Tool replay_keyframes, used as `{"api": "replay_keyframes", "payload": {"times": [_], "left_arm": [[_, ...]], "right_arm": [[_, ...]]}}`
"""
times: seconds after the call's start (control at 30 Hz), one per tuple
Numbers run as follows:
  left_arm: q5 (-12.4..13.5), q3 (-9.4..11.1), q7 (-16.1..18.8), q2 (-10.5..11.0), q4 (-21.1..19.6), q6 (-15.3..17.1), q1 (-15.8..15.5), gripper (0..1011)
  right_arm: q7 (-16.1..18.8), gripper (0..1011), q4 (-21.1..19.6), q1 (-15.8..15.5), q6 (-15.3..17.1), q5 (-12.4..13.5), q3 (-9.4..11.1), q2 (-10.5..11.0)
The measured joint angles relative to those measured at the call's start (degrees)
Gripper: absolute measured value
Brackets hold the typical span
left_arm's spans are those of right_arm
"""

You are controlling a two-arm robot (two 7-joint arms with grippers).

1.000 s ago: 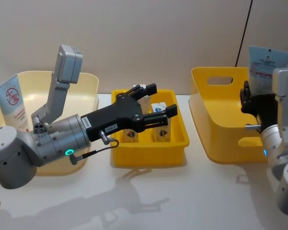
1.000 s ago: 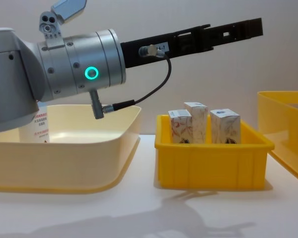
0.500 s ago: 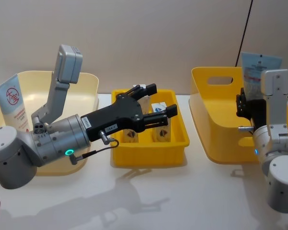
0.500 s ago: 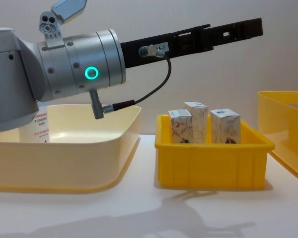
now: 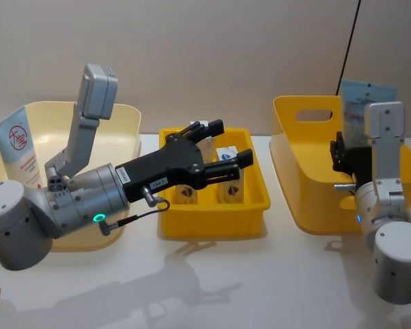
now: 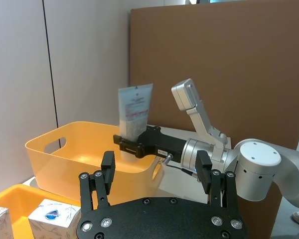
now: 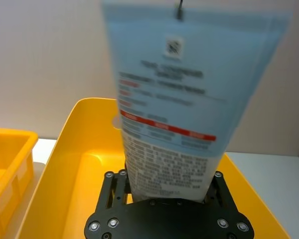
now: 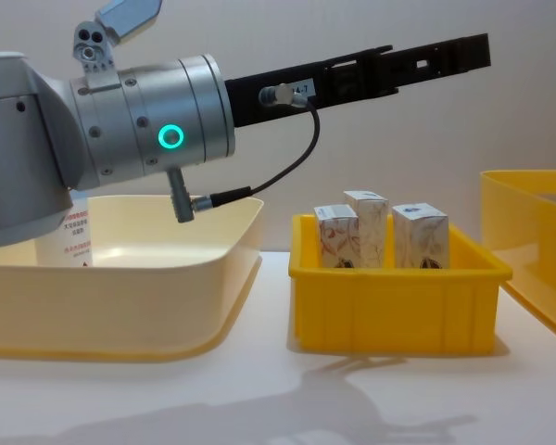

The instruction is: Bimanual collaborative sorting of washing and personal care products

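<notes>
The right gripper [image 7: 164,191] is clamped on the lower, cap end of a tall, soft, light blue and white squeeze tube [image 7: 182,99] and holds it above the deep orange-yellow plastic tub [image 5: 308,161] on the robot's right. The tube stands nearly upright: its long axis runs vertical, flat crimped end pointing up, and in the head view it leans slightly. The main risk appears to be that the soft body buckles or slides in the grip, since only the bottom is pinched, so the tube may tip onto the tub's rim instead of dropping inside. The left gripper [image 5: 222,154] hovers with fingers apart over the small yellow plastic tray [image 5: 212,223] of white cartons [image 8: 389,236]. A second light blue tube with a red circular logo [image 5: 17,147] leans in the pale cream plastic basin [image 5: 127,127].
</notes>
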Motion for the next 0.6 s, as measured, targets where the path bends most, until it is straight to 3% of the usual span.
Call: {"api": "replay_keyframes", "payload": {"times": [0.1, 0.17, 0.37, 0.6], "left_arm": [[0.0, 0.0, 0.0, 0.0, 0.0, 0.0, 0.0, 1003], [0.0, 0.0, 0.0, 0.0, 0.0, 0.0, 0.0, 1003], [0.0, 0.0, 0.0, 0.0, 0.0, 0.0, 0.0, 1003], [0.0, 0.0, 0.0, 0.0, 0.0, 0.0, 0.0, 1003]], "right_arm": [[-0.1, 666, 0.2, 0.1, 0.1, -0.1, 0.0, -0.1], [-0.1, 768, 0.3, 0.1, 0.2, -0.1, 0.0, -0.2], [-0.2, 941, 0.4, 0.2, 0.4, -0.2, -0.1, -0.4], [-0.2, 1001, 0.6, 0.2, 0.5, -0.3, 0.0, -0.5]]}}
